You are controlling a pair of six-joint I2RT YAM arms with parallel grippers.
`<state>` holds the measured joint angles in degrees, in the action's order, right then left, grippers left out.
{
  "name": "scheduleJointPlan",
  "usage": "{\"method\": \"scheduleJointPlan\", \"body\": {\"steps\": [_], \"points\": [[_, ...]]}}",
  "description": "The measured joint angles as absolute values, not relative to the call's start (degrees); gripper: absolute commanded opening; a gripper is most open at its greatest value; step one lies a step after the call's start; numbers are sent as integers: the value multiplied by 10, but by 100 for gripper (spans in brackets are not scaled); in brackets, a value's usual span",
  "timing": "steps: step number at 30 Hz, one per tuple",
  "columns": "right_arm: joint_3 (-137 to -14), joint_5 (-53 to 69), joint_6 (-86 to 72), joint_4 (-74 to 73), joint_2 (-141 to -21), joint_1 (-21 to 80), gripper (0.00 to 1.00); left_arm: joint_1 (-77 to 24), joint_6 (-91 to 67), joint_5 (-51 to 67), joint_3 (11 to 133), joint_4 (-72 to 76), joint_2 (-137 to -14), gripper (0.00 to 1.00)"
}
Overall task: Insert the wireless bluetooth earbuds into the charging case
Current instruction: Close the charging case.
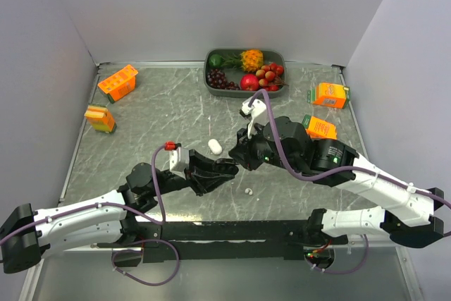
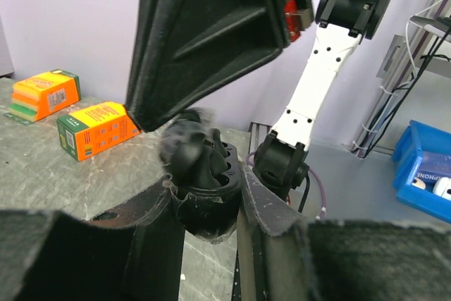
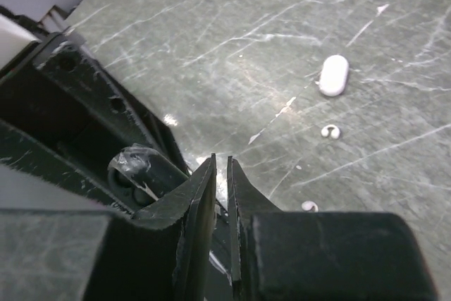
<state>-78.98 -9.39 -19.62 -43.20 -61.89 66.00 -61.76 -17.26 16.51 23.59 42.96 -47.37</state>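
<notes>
Both pinched — left gripper [image 2: 208,199] on charging case [image 2: 197,156], right gripper [image 3: 220,168] hold unclear

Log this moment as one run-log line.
left gripper: shut on black charging case | right gripper: beside case, jaws nearly together, load unclear | white earbuds: loose on table

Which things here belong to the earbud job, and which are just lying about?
Job:
- black charging case, held in the left gripper
- two white earbuds
- white capsule, possibly a second case

Lying about:
- fruit tray
- four orange cartons
</notes>
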Motion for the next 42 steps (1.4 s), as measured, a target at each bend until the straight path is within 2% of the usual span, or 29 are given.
{"method": "scheduleJointPlan", "body": {"steps": [24,26,27,31,38,42], "points": [[-764,-53,-155,-394,-609,677,18,-623,-180,115,228,402,-455,1],[-764,-51,-151,-392,-610,677,23,-624,-184,109,228,393,-450,1],[-764,-51,-151,-392,-610,677,33,-624,-186,106,228,390,-449,1],[-763,-76,-160,-391,-609,679,50,-623,-188,87,229,374,-448,1],[-724,-165,-189,-369,-533,666,57,-609,-205,42,227,367,-440,1],[-719,-196,-209,-354,-502,634,57,-557,-244,25,219,348,-430,1]]}}
